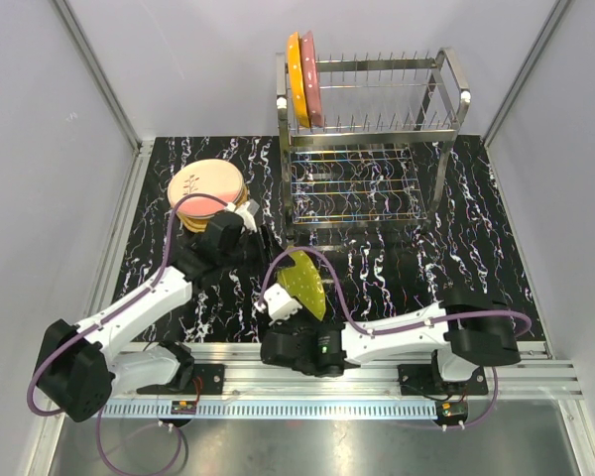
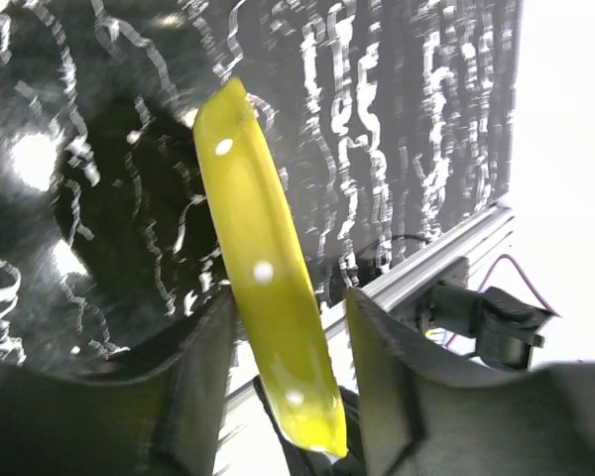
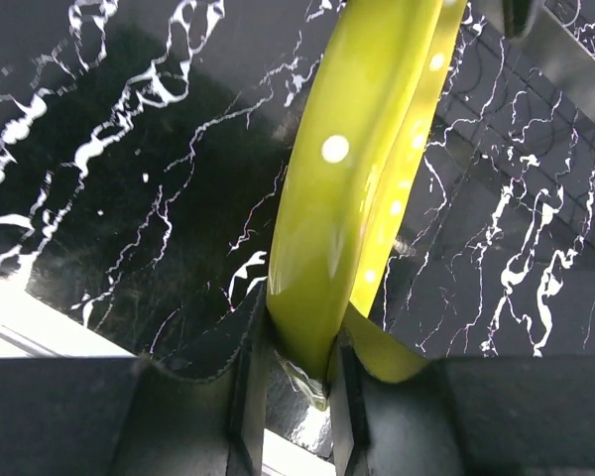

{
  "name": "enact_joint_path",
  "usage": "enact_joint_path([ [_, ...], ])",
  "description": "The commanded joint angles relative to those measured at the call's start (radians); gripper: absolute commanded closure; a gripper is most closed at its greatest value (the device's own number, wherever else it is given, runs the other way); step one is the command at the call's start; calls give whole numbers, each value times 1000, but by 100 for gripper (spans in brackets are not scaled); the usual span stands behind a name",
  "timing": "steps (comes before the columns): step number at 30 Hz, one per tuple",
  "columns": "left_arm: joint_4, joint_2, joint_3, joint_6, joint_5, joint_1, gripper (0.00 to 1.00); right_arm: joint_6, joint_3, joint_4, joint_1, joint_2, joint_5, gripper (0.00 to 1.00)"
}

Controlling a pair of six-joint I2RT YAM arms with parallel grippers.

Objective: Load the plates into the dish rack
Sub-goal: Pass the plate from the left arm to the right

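The right gripper [image 3: 297, 342] is clamped on the rim of the lime plate [image 3: 347, 198] — it stands on edge, rising from between those jaws. The left gripper [image 2: 290, 302] is parted and grips nothing (the same plate lies in line with its gap).

- An orange plate [image 1: 296, 74] and a pink plate [image 1: 310, 79] are stood in the dish rack [image 1: 377, 149] (upper tier, left end).
- A lime-green plate [image 1: 303, 281] is gripped by the right end effector [image 1: 289, 298].
- A plate stack [image 1: 206, 188] is set on the table [image 1: 466, 238].
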Motion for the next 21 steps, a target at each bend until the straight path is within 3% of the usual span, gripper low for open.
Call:
enact_joint_path([
  [1,75,4,51,4,48,1,47,8,4,37,0,-77,18,80],
  [5,88,18,52,7,64,1,45,15,-2,38,15,-106,21,87],
  [9,82,31,70,22,65,-1,36,19,-15,43,14,-144,30,90],
  [16,52,50,127,90,10,19,3,22,-100,122,14,-248,-19,92],
  [21,35,88,208,108,21,44,1,45,-140,145,12,-299,-50,94],
])
